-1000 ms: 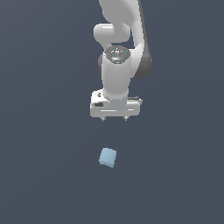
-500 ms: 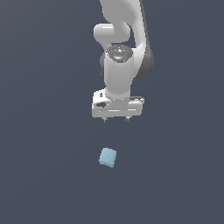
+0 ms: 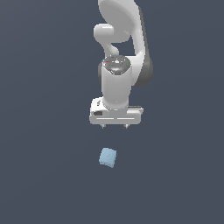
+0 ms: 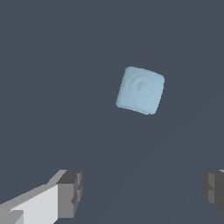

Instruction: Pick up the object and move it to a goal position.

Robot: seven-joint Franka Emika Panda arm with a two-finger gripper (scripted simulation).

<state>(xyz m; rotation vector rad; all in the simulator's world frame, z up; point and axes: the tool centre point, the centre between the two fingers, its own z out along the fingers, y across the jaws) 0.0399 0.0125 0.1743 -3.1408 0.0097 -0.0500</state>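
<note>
Dark slate-grey flat counter (image 3: 39,175) fills both views; no edges or corners show, so placement against them cannot be told.

Small pale sky-blue cube-like block with rounded edges (image 3: 107,157) lies on the counter, alone, turned slightly askew. Faint round mark on its upper face, clearer in the wrist view (image 4: 140,90).

White glossy robot arm (image 3: 120,52) comes down from the top of the exterior view. Its white box-shaped gripper (image 3: 115,126) points downward, above the block and clear of it, a gap of bare counter between the two. The block sits a little toward the exterior view's left of the gripper's middle.

Fingers: two short tips under the gripper body, spread wide apart. In the wrist view the grey pads (image 4: 70,193) stand at opposite sides, nothing between them. The block is narrower than the gap.
</note>
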